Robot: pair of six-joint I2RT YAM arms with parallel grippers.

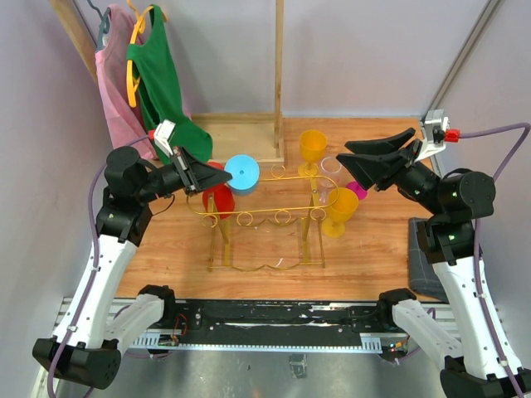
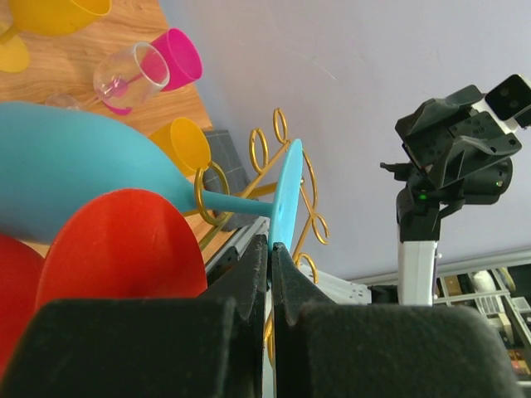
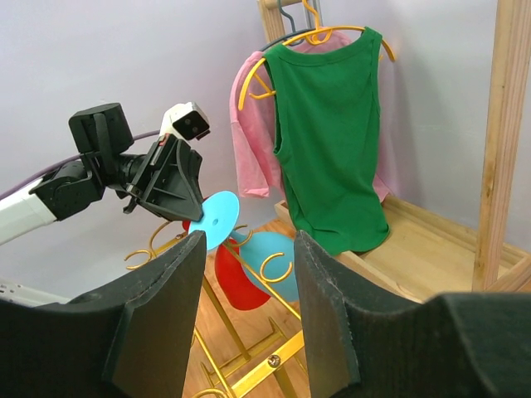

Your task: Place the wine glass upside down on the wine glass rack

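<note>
Foot [image 2: 286, 195] of the blue glass [image 2: 66, 166] is pinched in my closed left gripper [image 2: 270, 247] so its stem sits in a rack [image 2: 207, 195] loop, bowl below the frame; my right gripper [image 3: 249, 245] hangs half-open, empty.

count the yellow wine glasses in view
2: one yellow wine glass behind the gold wire rack, another at its right end; more may be hidden.

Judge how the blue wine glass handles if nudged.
The blue wine glass looks opaque, so probably light plastic, not brittle. Pinched only at its foot rim by the left gripper, it could pivot. Its stem sits in a wine glass rack loop, likely limiting swing.
</note>
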